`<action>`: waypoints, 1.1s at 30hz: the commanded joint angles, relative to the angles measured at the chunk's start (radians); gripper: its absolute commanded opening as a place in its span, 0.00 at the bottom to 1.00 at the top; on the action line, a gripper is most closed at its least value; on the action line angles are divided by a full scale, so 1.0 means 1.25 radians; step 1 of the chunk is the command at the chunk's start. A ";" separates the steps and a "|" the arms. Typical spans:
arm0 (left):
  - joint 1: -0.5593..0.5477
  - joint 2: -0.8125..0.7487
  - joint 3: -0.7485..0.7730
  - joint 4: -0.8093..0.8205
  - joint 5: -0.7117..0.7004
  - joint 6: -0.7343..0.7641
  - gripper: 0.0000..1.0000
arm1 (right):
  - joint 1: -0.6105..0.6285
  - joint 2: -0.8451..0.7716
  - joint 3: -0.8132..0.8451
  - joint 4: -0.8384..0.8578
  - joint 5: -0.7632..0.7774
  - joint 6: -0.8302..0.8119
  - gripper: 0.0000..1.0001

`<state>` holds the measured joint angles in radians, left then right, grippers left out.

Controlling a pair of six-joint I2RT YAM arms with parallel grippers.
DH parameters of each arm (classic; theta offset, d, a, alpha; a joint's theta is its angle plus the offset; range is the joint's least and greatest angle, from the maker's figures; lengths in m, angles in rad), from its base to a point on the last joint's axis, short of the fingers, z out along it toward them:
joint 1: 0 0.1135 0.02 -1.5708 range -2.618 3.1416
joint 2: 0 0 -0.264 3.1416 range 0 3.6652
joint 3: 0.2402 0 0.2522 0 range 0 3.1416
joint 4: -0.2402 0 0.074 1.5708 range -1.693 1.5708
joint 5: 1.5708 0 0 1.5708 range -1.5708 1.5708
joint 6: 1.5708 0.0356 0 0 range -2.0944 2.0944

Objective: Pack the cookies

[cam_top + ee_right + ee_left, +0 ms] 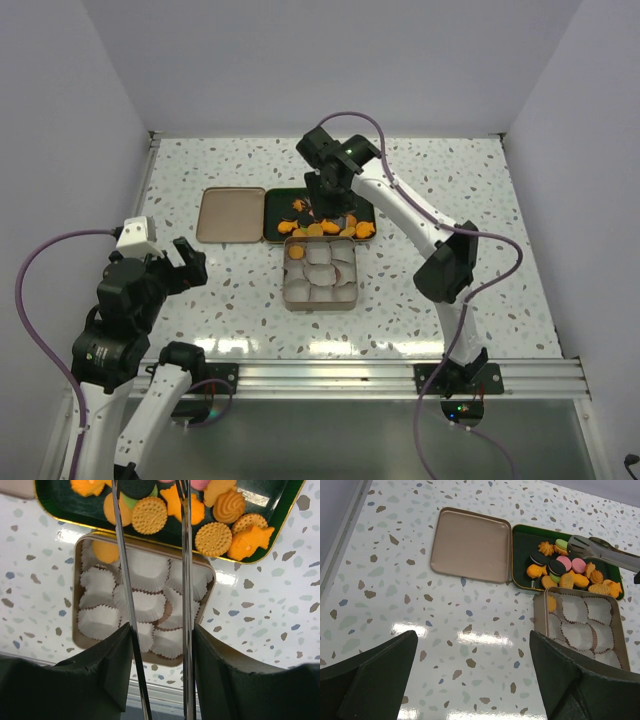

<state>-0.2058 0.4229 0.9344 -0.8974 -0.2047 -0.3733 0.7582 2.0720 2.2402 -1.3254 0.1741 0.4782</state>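
Note:
The cookies (330, 226), mostly orange with a few pink, green and dark ones, lie in a dark green tray (280, 200). They also show in the left wrist view (570, 575) and the right wrist view (150, 515). My right gripper (328, 190) (161, 635) is part open, holding metal tongs (600, 554) (125, 590). The tongs' arms stand apart and their tip hangs over the tray's cookies. One orange cookie (551, 603) (105, 551) lies in a corner cup of the tan tin (288, 275). My left gripper (185, 262) (472, 645) is open and empty over bare table, left of the tin.
The tin (538, 612) (76, 590) holds several white paper cups and touches the tray's near edge. The tin's tan lid (231, 214) (470, 545) lies flat left of the tray. White walls enclose the speckled table.

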 commanded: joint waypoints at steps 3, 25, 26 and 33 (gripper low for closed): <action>-0.006 -0.001 -0.004 0.033 0.012 0.021 1.00 | -0.025 0.052 0.095 -0.034 0.046 -0.033 0.51; -0.006 0.007 -0.011 0.041 0.040 0.029 1.00 | -0.067 0.219 0.153 0.048 -0.023 0.006 0.52; -0.006 0.008 -0.011 0.042 0.042 0.030 1.00 | -0.067 0.230 0.157 0.050 -0.026 0.011 0.52; -0.006 0.018 -0.012 0.044 0.051 0.032 1.00 | -0.069 0.264 0.182 0.052 -0.037 0.031 0.46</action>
<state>-0.2062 0.4324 0.9211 -0.8875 -0.1596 -0.3573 0.6777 2.3959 2.4145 -1.2873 0.1425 0.4938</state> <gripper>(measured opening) 0.997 0.482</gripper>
